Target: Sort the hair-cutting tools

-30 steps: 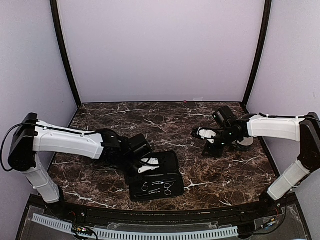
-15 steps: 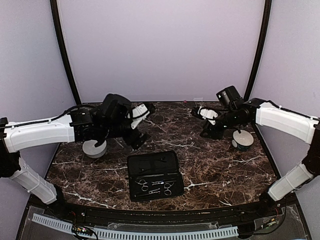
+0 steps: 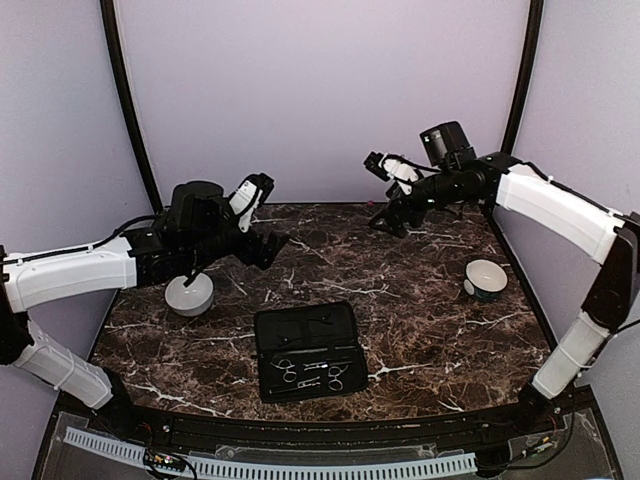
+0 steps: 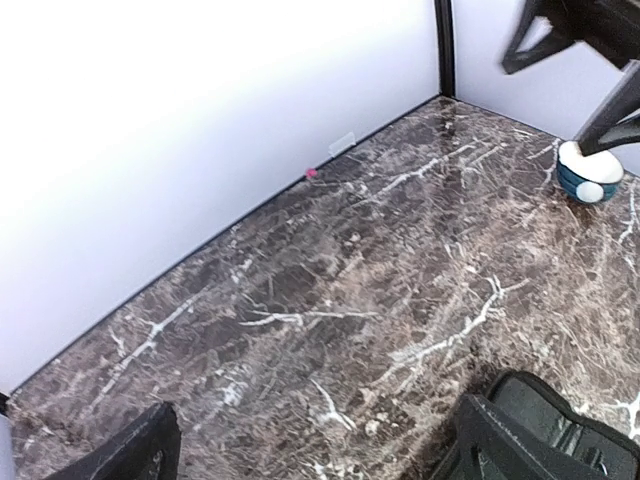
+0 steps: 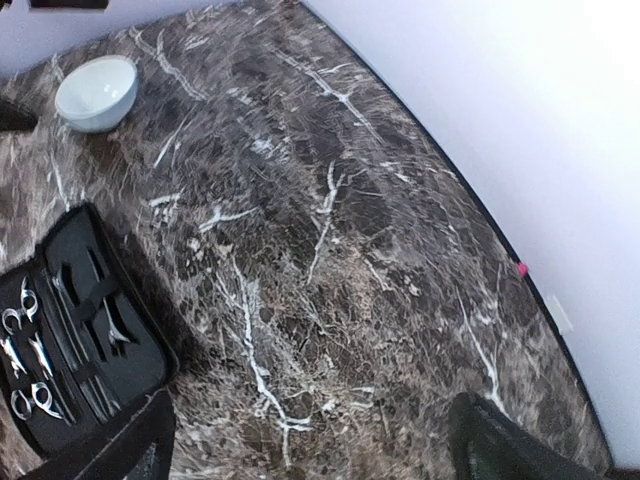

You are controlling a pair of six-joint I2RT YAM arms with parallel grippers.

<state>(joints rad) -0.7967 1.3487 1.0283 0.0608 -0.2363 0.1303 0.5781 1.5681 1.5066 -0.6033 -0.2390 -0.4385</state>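
Note:
The hair-cutting tools point(image 3: 310, 374) are small silver scissors lying in the near half of an open black case point(image 3: 300, 330) at the table's front centre. A slim dark piece point(image 3: 322, 318) lies in the case's far half. The right wrist view shows the scissors point(image 5: 22, 345) in the case point(image 5: 130, 360) at its left edge. My left gripper point(image 3: 262, 218) hangs open and empty, high above the table, left of and behind the case. My right gripper point(image 3: 386, 192) is raised near the back wall, also open and empty. In both wrist views the fingers point(image 4: 118, 456) point(image 5: 505, 450) stand wide apart over bare marble.
A white bowl point(image 3: 188, 294) sits at the left under my left arm. A second bowl point(image 3: 485, 279), dark blue outside, sits at the right. Both also show in the wrist views point(image 5: 97, 90) point(image 4: 590, 176). A tiny pink speck point(image 5: 521, 269) lies by the back wall.
Both arms have lifted off the table, the left one up from the case, the right one up from beside the right bowl towards the back wall. Both grippers have opened wide.

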